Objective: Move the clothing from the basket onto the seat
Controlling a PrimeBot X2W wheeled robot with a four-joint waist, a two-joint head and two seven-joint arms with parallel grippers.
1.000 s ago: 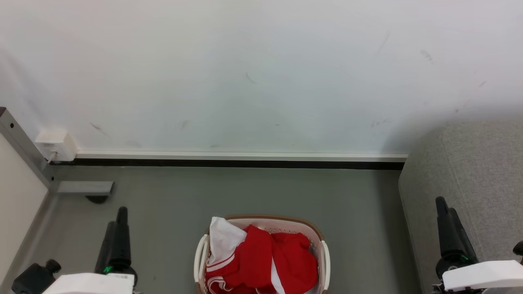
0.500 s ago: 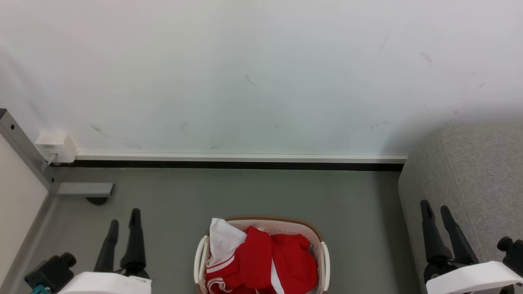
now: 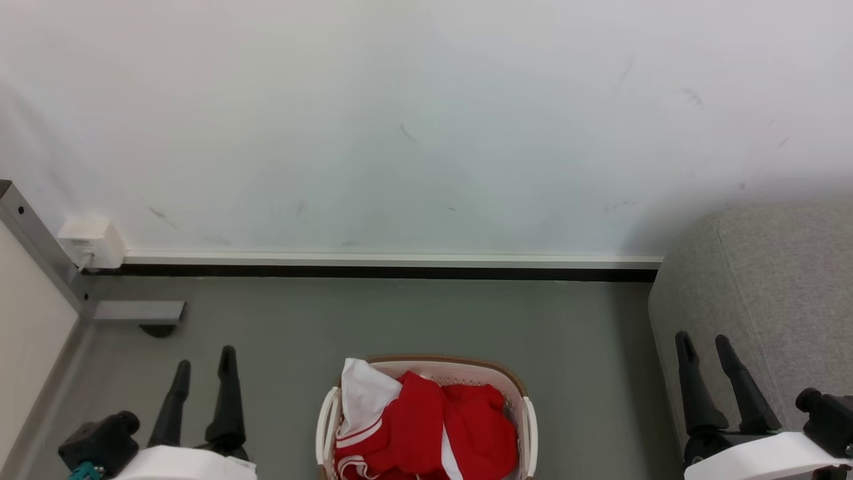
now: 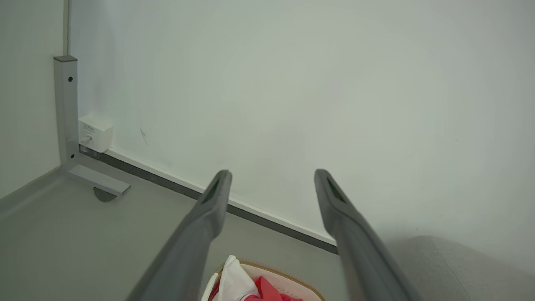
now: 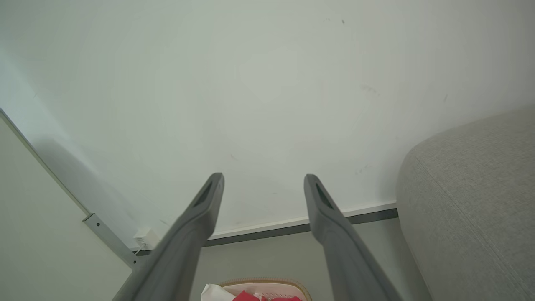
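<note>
Red clothing [image 3: 440,430] with white panels and stripe trim lies heaped in the white basket [image 3: 528,417] with a brown rim, on the floor at the bottom middle of the head view. The basket's top also peeks into the left wrist view [image 4: 292,283] and the right wrist view [image 5: 288,285]. The light grey seat [image 3: 773,280] stands at the right. My left gripper [image 3: 203,363] is open and empty, left of the basket. My right gripper [image 3: 703,343] is open and empty, in front of the seat's side. Both grippers [image 4: 271,177] [image 5: 263,179] point toward the wall.
A white wall with a dark baseboard [image 3: 373,271] runs behind the basket. A grey metal frame leg [image 3: 40,253] with a foot and a white socket box [image 3: 90,239] stand at the left corner. Grey floor [image 3: 400,320] lies between basket and wall.
Both wrists have turned, so each gripper's two fingers now show side by side. The left gripper has shifted slightly right, the right gripper slightly left. The basket and clothing have not moved.
</note>
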